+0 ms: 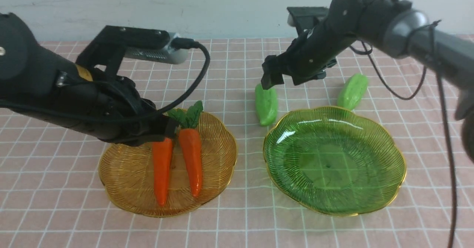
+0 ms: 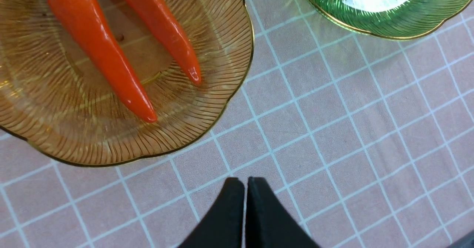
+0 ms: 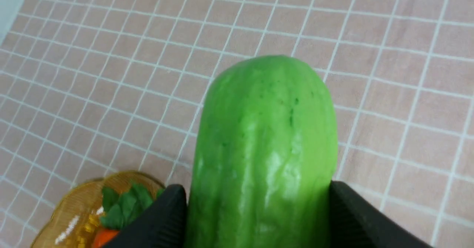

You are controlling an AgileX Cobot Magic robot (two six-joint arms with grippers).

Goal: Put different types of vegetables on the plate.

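Two orange carrots (image 1: 162, 174) (image 1: 192, 159) with green leafy tops lie side by side on an amber plate (image 1: 122, 181); they also show in the left wrist view (image 2: 100, 52) (image 2: 163, 29). My left gripper (image 1: 171, 126) is shut and empty, hovering by the carrot tops; its fingers (image 2: 231, 203) are pressed together. My right gripper (image 1: 270, 79) is shut on the far end of a light-green gourd (image 1: 266, 105), which fills the right wrist view (image 3: 266, 148). I cannot tell if that gourd touches the cloth. A second gourd (image 1: 352, 91) lies behind the green plate (image 1: 333, 159).
The green plate holds nothing and sits right of the amber plate (image 2: 207, 122), with a strip of pink checked cloth (image 1: 248, 188) between them. The held gourd is just beyond the green plate's far left rim. A pale wall runs along the table's far edge.
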